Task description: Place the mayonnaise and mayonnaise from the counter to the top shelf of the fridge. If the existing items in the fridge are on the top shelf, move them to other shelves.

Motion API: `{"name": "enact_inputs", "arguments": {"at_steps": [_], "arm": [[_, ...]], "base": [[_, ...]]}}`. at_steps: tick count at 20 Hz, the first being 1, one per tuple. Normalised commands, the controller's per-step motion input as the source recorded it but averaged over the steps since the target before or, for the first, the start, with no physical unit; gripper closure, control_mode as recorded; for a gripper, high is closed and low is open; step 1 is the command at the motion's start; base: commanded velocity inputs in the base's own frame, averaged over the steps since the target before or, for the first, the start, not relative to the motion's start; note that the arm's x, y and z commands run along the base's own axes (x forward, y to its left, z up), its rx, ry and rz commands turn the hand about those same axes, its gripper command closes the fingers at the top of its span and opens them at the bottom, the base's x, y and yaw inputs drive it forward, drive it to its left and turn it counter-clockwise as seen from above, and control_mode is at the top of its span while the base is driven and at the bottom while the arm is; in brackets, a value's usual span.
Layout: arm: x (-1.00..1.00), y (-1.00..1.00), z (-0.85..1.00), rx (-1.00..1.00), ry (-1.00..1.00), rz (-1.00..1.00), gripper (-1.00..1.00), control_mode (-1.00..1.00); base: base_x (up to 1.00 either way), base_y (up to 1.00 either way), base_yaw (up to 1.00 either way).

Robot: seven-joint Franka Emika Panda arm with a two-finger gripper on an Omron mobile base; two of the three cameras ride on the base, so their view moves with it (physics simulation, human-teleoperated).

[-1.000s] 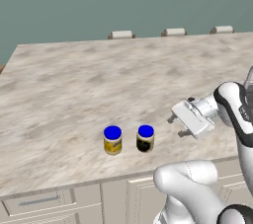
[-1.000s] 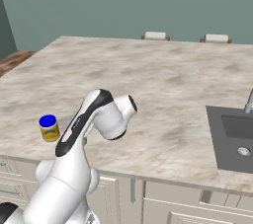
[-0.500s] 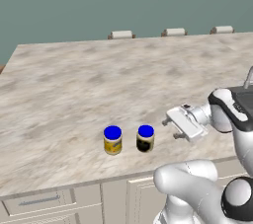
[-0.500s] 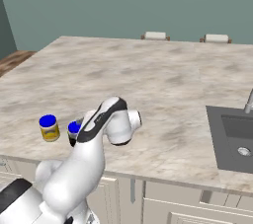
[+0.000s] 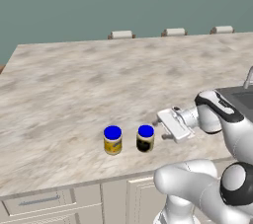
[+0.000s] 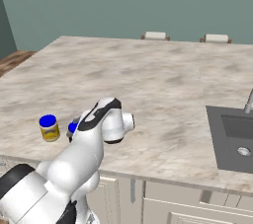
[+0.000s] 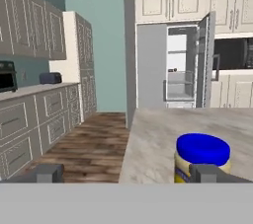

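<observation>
Beige mottled stone covers the broad worktop [image 5: 89, 75] in front of me, with a teal wall behind it and cream panelled drawers below its near edge. From the left base view I see two small mayonnaise jars standing upright side by side near that front edge, a little apart and not touching: the left jar [image 5: 112, 140] shows a pale yellow body, and the right jar [image 5: 145, 138] has a darker label band, both with bright blue round lids. My hand [image 5: 168, 124] is at about 3 o'clock from the right jar, just beside it, turned sideways so that it points toward the jars, and its fingers are spread wide and grasp nothing. In the right base view the white arm covers most of the right jar, so I see only a bit of its blue lid [image 6: 72, 128], while the left jar [image 6: 49, 127] stands free at about 9 o'clock from the arm's elbow. At the far right of that view a grey sink [image 6: 232, 136] is sunk into the stone. Looking along the hand, one jar [image 7: 202, 156] is close at about 5 o'clock in the view, on the worktop near its front edge. Beyond it, at about 1 o'clock, the fridge [image 7: 170, 65] stands with its door open and its white inside visible; what lies on its shelves I cannot tell.
</observation>
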Motion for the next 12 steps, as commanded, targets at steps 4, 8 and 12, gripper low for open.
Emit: {"name": "enact_inputs", "arguments": {"at_steps": [4,8,12], "arm": [[0.19,0.00,-0.13,0.00,-0.04,-0.07,-1.00,-1.00],[0.08,-0.11,-0.13,0.00,-0.02,-0.11,-1.00,-1.00],[0.00,-0.04,-0.32,0.00,0.00,-0.02,-1.00,-1.00]], "base": [[0.00,0.00,0.00],[0.00,0.00,0.00],[0.00,0.00,0.00]]}}
